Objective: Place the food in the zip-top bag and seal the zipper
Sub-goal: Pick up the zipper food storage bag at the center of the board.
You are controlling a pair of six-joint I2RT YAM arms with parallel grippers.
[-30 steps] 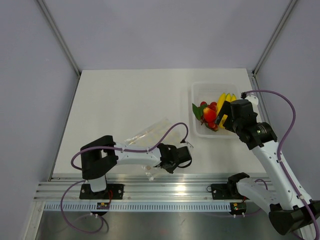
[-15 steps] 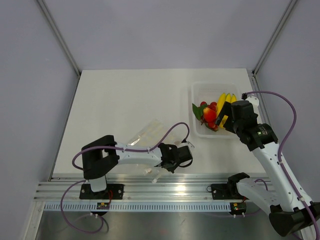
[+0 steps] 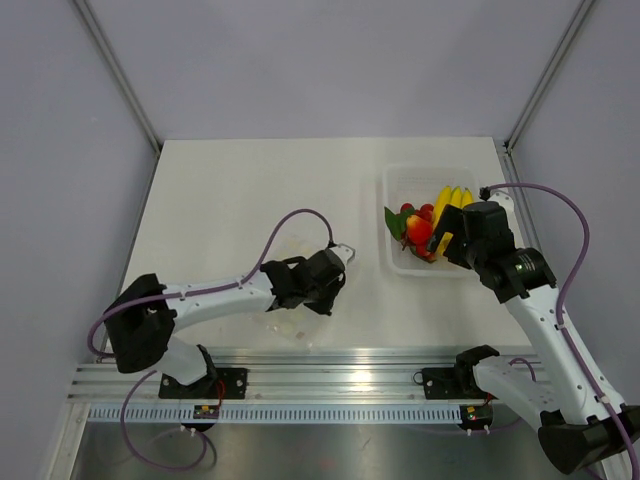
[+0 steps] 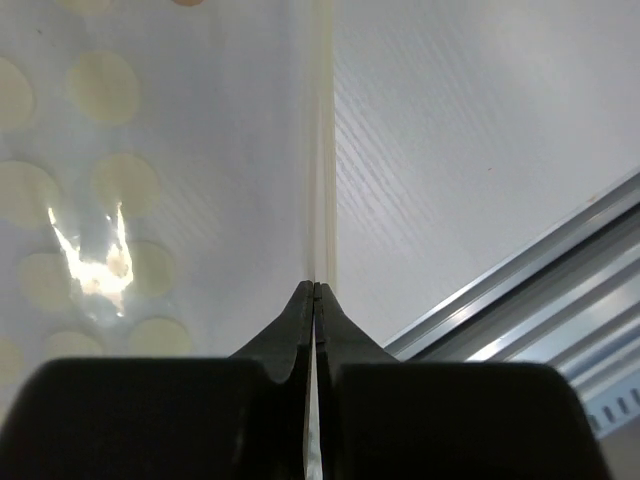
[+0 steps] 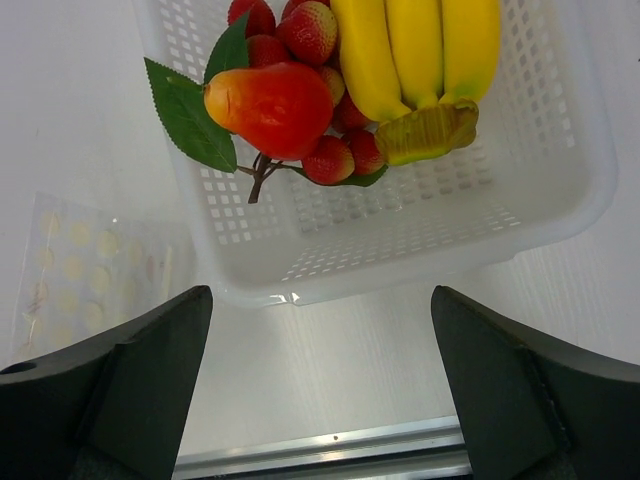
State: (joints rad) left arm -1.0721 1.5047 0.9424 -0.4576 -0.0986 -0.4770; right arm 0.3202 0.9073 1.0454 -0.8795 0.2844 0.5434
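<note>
Zipper [image 4: 322, 150] pinched tight in left gripper [image 4: 315, 287]; right gripper [image 5: 320, 305] spread wide near food [image 5: 280, 105]

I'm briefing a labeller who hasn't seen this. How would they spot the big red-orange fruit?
Find the white perforated basket on the right side of the table. Inside, left of the yellow bananas, a pear-shaped fruit lies among small strawberries. It alone is large, smooth and shaded orange to red.
</note>
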